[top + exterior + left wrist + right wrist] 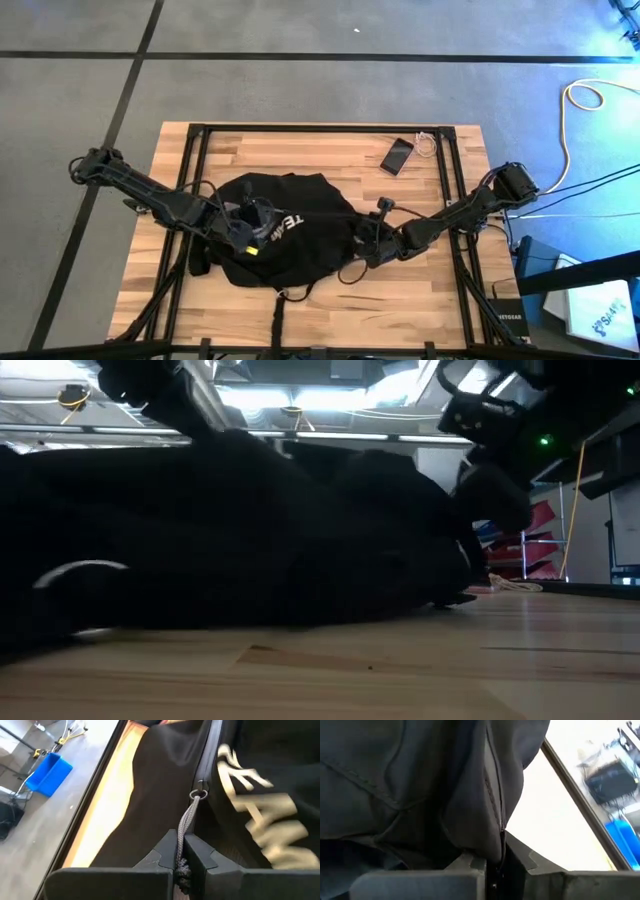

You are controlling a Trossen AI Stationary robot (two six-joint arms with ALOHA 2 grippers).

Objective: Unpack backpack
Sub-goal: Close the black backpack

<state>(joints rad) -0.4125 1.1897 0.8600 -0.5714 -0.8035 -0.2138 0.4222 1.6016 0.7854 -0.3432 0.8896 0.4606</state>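
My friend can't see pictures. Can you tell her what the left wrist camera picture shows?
The left gripper is shut on a grey zipper pull cord of the black backpack. White lettering shows on the fabric beside the zipper, and the wooden table lies beyond the bag.

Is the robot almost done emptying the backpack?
No, it's only starting. The backpack lies on the table, zipper looking closed. The left gripper is shut on the zipper cord; the right gripper pinches a fabric fold. A phone lies beside it. Unzipping and emptying remain.
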